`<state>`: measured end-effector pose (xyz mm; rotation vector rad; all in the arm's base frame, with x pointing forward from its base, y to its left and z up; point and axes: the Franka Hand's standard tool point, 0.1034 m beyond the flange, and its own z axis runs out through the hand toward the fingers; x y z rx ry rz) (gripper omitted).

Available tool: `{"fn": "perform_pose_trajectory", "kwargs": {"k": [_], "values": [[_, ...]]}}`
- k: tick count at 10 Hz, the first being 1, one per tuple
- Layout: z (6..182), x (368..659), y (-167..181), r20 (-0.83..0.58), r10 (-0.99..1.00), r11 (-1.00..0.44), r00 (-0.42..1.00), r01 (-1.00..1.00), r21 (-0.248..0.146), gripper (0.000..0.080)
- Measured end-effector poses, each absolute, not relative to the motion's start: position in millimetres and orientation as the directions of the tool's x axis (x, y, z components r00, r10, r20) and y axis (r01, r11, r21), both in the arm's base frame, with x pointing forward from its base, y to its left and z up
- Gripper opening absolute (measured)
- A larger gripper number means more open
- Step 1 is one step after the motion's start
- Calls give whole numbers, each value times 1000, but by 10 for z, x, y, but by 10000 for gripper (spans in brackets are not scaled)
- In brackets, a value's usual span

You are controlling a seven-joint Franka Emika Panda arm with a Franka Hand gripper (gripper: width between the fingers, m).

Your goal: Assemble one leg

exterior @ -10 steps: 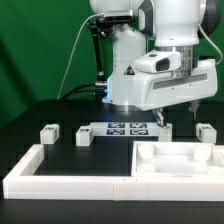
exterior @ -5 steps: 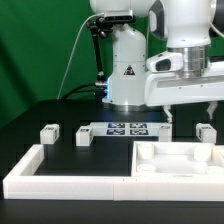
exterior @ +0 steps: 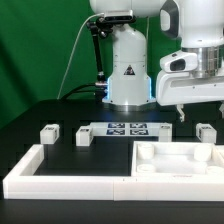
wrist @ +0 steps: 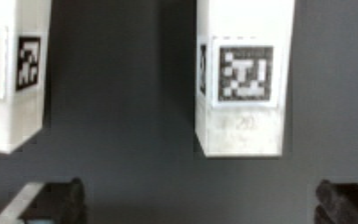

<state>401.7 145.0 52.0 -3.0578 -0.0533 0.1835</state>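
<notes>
White plastic stubby leg point(wrist: 243, 85), black-and-white tag on face; pincer point(wrist: 197, 200) spread wide, not touching it.

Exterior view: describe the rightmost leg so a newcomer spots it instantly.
Find the big white tabletop at the exterior view's front right. Just behind its far right corner sits the leg, a small white block. Two other visible legs sit left of the marker board and one at its right end; this one is farther right.
</notes>
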Motion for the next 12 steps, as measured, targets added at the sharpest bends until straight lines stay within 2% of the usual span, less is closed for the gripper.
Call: {"fn": "perform_pose_trajectory", "kwargs": {"k": [2,5,7,9,12], "values": [[480,3948,1426,-289,41,-997,956,20,-77,649],[517,3888,1609,-514,71,-997,855,39,-74,649],[540,3812,1672,-699,91,-996,709,53,-76,649],[365,3900,1663,-745,86,-996,662,40,-80,649],[219,3900,1627,-736,75,-997,672,27,-76,649]]}}
